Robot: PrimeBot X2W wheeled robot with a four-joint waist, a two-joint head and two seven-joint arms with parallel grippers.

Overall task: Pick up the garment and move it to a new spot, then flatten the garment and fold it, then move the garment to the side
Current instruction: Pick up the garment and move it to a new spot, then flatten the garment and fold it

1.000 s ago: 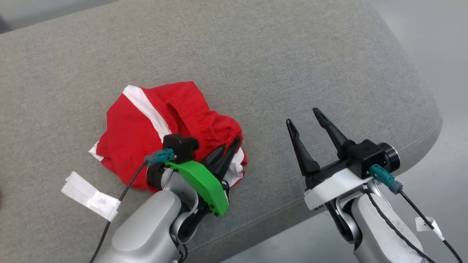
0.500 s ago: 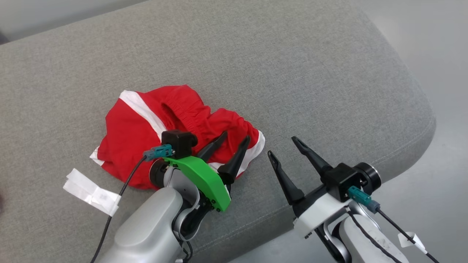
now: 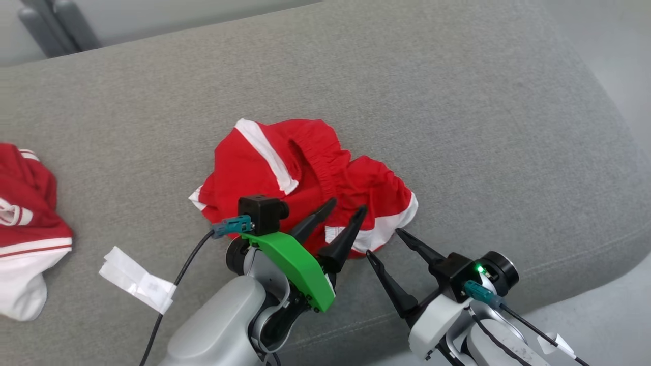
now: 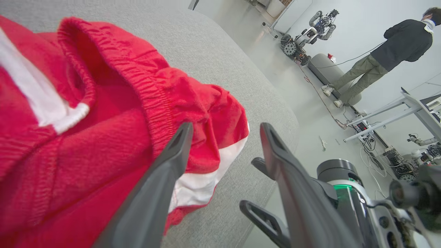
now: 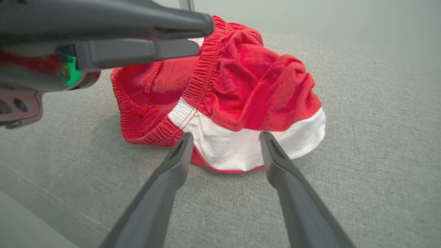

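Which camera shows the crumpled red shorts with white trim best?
The head view: the crumpled red fabric shorts with white trim show nearly whole, only their near edge behind the left gripper. The right wrist view gives the near side, close up; the left wrist view crops them.

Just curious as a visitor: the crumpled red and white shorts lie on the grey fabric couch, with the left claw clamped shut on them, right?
No: the left claw is open, fingers spread apart, as the left wrist view shows. The crumpled red and white shorts do lie on the grey fabric couch.
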